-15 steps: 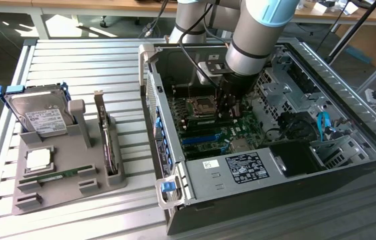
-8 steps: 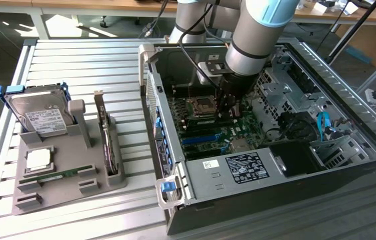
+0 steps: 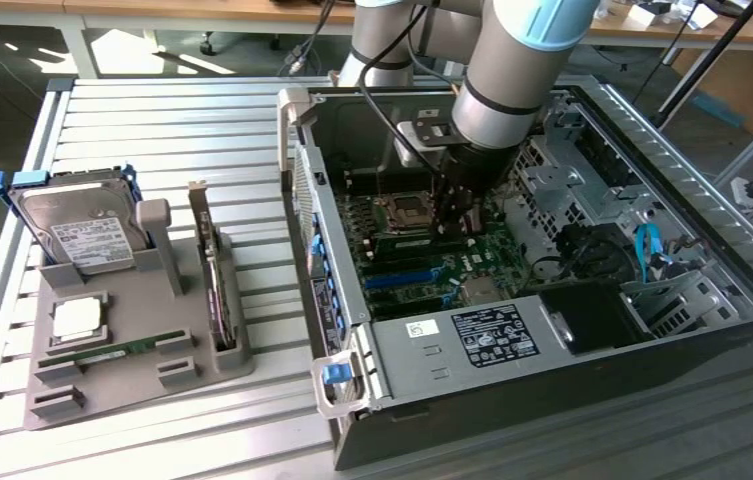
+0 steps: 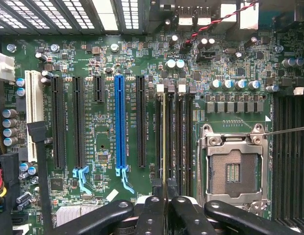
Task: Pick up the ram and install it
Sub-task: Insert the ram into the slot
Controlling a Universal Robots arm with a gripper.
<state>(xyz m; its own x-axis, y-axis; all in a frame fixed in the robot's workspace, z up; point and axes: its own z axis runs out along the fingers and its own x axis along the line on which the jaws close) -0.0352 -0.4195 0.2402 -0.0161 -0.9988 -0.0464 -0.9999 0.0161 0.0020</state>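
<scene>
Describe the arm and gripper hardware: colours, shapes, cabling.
The arm is a thick silver-grey cylinder with a light blue joint cap and a black band at the wrist. A black cable runs alongside it. The gripper is black: curved link bars and flat fingers with small screw holes.

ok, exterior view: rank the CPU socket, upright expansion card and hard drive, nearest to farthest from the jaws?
1. CPU socket: inside the case, on the board.
2. Expansion card: upright in the grey holder, outside the case, toward the exterior view's left.
3. Hard drive: the holder's far-left end.
</scene>
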